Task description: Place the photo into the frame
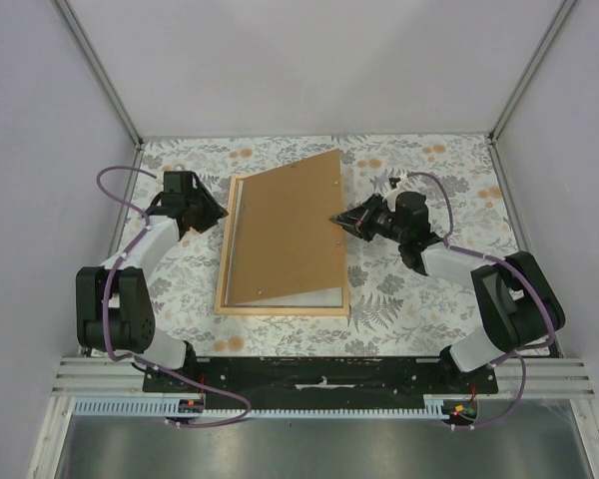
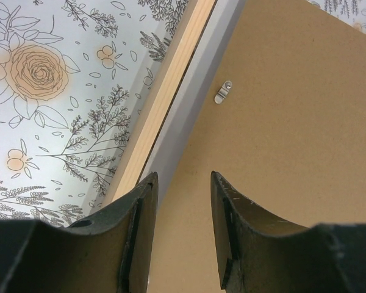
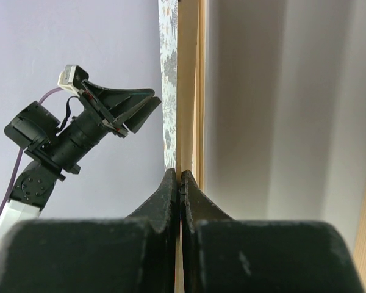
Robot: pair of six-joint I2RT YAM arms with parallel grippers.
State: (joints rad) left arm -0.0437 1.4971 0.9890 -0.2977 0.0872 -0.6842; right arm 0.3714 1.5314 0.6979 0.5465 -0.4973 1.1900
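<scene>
We seem to be seating the flat brown backing board [image 1: 290, 232] in the thin light-wood frame [image 1: 280, 310], right gripper [image 1: 339, 221] clamping the board's edge, left gripper [image 2: 182, 183] agape beside the frame's left rail; next, lower it level.

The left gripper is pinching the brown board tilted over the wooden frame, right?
No, it is the right gripper pinching the brown backing board tilted over the wooden frame, as the top external view shows; the left gripper hangs open.

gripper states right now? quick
Left gripper: open, holding nothing.
Right gripper: closed on the raised edge of the backing board.
</scene>
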